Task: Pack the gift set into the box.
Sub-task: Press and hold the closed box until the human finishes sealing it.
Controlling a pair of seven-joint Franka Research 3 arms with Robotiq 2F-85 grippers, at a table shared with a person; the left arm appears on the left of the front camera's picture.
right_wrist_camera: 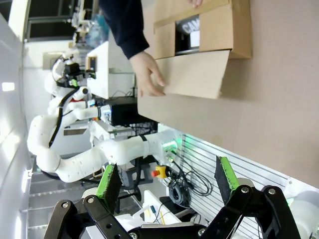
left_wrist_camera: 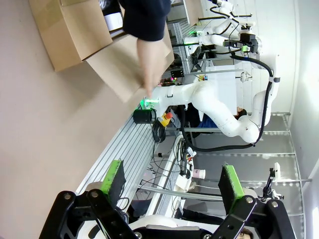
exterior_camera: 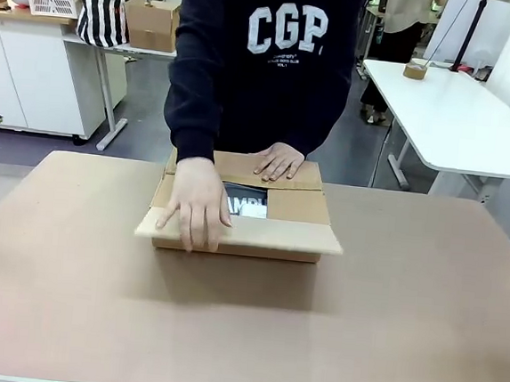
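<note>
The box [exterior_camera: 298,206] sits at the middle of the table's far side, with the person standing behind it. Through the gap between its flaps shows the gift set [exterior_camera: 247,205], black with white letters. One hand [exterior_camera: 198,206] presses the near flap [exterior_camera: 278,235] down, and the other hand [exterior_camera: 280,162] rests on the far flap. In the right wrist view the box [right_wrist_camera: 219,30], the gift set [right_wrist_camera: 188,31] and a hand [right_wrist_camera: 149,74] lie far ahead. My left gripper [left_wrist_camera: 172,181] and right gripper [right_wrist_camera: 167,180] both stand open and hold nothing, well back from the box [left_wrist_camera: 75,35].
Brown board covers the table [exterior_camera: 242,333], with wide room in front of and beside the box. Behind the person are a white table [exterior_camera: 450,110] with a tape roll [exterior_camera: 415,70], and a counter with a small brown carton [exterior_camera: 151,23] and a striped bag [exterior_camera: 102,15].
</note>
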